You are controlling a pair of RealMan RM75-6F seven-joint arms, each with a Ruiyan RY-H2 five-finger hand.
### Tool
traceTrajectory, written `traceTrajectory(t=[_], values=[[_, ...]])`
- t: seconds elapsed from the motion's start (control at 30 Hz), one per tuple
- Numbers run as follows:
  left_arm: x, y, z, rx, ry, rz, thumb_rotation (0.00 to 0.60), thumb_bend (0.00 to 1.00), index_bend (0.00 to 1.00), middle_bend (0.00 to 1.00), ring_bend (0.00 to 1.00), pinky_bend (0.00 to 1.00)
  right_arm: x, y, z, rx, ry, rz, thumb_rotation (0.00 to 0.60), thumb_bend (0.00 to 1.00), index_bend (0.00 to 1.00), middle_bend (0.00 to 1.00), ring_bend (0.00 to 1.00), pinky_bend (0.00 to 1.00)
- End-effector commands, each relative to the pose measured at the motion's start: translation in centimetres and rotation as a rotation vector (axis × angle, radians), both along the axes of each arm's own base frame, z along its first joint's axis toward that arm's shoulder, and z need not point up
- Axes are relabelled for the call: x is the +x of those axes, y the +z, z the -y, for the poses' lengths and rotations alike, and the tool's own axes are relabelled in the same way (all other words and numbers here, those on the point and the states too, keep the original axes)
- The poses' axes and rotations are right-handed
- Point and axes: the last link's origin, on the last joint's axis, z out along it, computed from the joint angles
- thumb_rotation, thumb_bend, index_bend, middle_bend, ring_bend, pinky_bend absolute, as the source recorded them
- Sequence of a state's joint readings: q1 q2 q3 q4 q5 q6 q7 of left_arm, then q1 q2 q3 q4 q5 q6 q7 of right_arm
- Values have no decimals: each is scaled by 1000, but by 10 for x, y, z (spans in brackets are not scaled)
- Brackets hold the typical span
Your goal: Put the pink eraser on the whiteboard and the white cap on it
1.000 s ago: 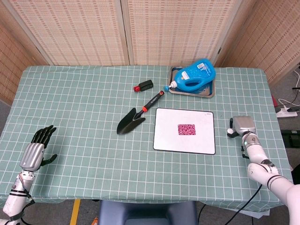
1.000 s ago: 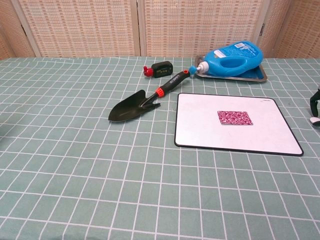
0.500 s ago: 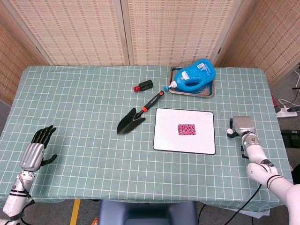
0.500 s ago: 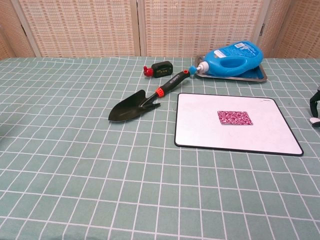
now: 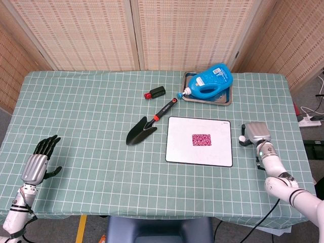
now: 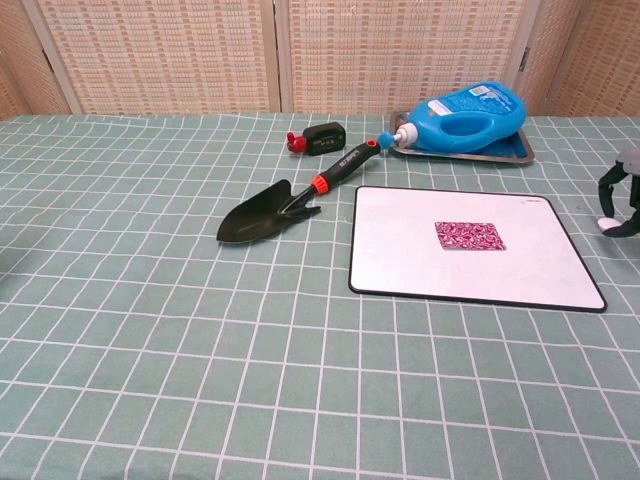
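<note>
- The eraser [image 5: 202, 139] is already lying flat near the middle of the whiteboard [image 5: 178, 152], right of frame centre, so the first half of the task is judged done.
- The cap [image 6: 606, 224] is being pinched in the right hand [image 5: 254, 134] at the right edge of the chest view, just off the board's right border; a small white piece is showing between the dark fingers [image 6: 606, 186].
- The cap is being held clear of the cloth, apparently so it can be carried leftward over the board and set on the eraser.
- The left hand [image 5: 39, 163] is being kept at the lower left of the head view, fingers spread and holding nothing, well apart from the work.
- The trowel [image 5: 143, 129] is lying left of the board and the bottle above it, out of the cap's likely path.
</note>
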State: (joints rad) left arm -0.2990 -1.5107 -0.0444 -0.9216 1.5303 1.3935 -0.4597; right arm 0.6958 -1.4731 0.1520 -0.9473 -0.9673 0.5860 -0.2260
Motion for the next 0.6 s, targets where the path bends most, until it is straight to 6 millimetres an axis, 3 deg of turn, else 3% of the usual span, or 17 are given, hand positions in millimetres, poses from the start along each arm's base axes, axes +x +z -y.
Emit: traceTrajectory(t=[0.03,0.33,0.6], values=[[0,1,0,3,1,3,600,191,0,0,0,0,30,-6,6,22,71,10,505,277,527,960,944,1000],[-1,6,1,17,3,26,600,191,0,0,0,0,103,-44,11,93,198,28,503,295,531,960,946,1000],[-4,8,1,16,10,33,600,191,0,0,0,0,120,-65,9,121,207,12,503,294,532,960,947,1000]])
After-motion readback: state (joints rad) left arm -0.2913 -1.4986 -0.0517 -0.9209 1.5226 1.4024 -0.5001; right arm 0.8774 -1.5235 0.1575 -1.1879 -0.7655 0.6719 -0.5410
